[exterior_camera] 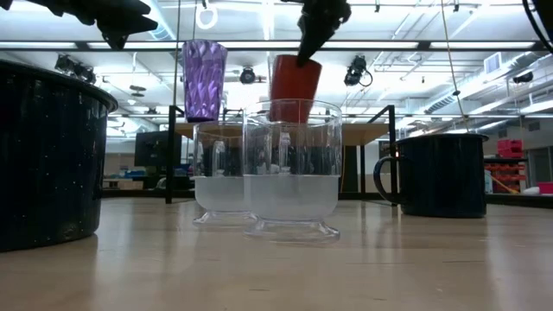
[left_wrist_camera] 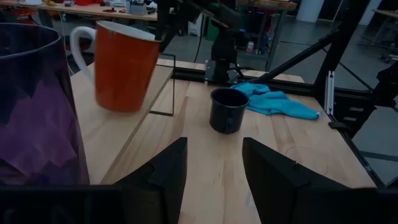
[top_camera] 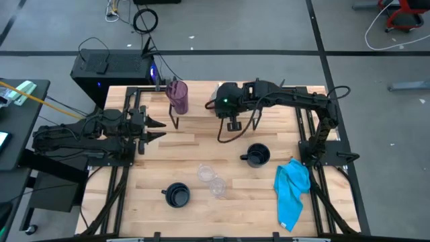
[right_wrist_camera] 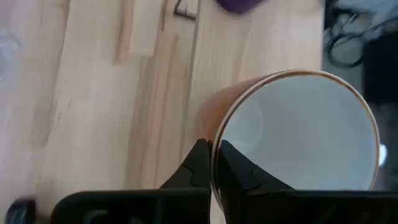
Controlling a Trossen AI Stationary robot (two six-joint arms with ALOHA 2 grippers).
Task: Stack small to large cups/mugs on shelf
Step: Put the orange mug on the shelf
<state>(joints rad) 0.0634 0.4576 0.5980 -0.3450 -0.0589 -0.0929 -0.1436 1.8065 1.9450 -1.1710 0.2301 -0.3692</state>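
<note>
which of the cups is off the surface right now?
The orange mug, white inside: the right gripper pinches its rim, holding it tilted above the shelf. All other cups stand on surfaces.

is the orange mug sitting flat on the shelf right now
No, the orange mug hangs tilted above the shelf, its rim pinched by the right gripper.

Grey floor (top_camera: 269,27), ceiling strip lights (exterior_camera: 415,45), red chair (top_camera: 402,13)

Right claw (right_wrist_camera: 213,163) pinched shut above the table; left claw (left_wrist_camera: 214,163) spread apart.
</note>
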